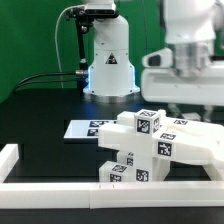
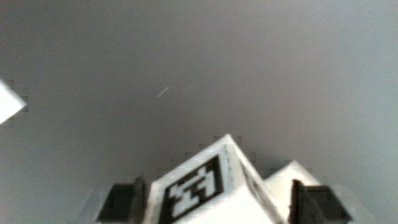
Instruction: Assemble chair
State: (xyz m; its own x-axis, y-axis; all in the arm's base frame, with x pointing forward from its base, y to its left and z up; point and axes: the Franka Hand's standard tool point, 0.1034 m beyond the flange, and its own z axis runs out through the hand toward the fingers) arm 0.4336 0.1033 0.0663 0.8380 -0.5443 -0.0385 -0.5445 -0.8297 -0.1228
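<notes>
Gripping a tagged white part (image 2: pixel 210 180) of the chair (image 1: pixel 150 140), which sits on the desk just beside the marker board (image 1: pixel 85 128), the tool (image 2: pixel 214 200) risks twisting the stacked pieces apart if its pinch slips.

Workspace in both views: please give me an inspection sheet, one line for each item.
Surface: dark table, bordered by a low white rail.
Job's things: white tagged chair parts joined in a stepped stack; a tagged piece sits between the fingers in the wrist view.
Clutter: nothing seen; only the marker board lies flat behind the stack.
Grippers: gripper has one finger on each side of the tagged piece; contact cannot be confirmed.
Cables: black cables run along the table to the arm's base.
Surroundings: green backdrop.
</notes>
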